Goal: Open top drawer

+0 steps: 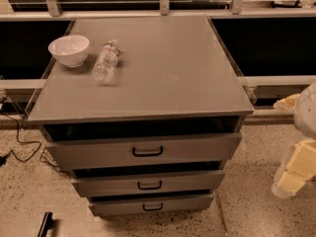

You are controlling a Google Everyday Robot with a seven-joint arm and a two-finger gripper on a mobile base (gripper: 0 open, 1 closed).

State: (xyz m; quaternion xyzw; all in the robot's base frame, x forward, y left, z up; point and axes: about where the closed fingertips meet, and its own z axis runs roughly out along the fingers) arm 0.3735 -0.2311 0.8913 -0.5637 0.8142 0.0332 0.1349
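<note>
The top drawer (197, 149) is the widest grey drawer front, just under the grey cabinet top (163, 78). Its black loop handle (147, 151) sits at the middle of the front. A dark gap shows between the drawer front and the cabinet top. My gripper (295, 171), cream-coloured, hangs at the right edge of the camera view, low beside the cabinet. It is well to the right of the handle and touches nothing.
Two narrower grey drawers (148, 184) (152, 206) lie below the top one. A white bowl (69, 50) and a clear plastic bottle (105, 61) on its side rest on the cabinet top at the back left. Speckled floor surrounds the cabinet; a black cable (19, 147) runs at the left.
</note>
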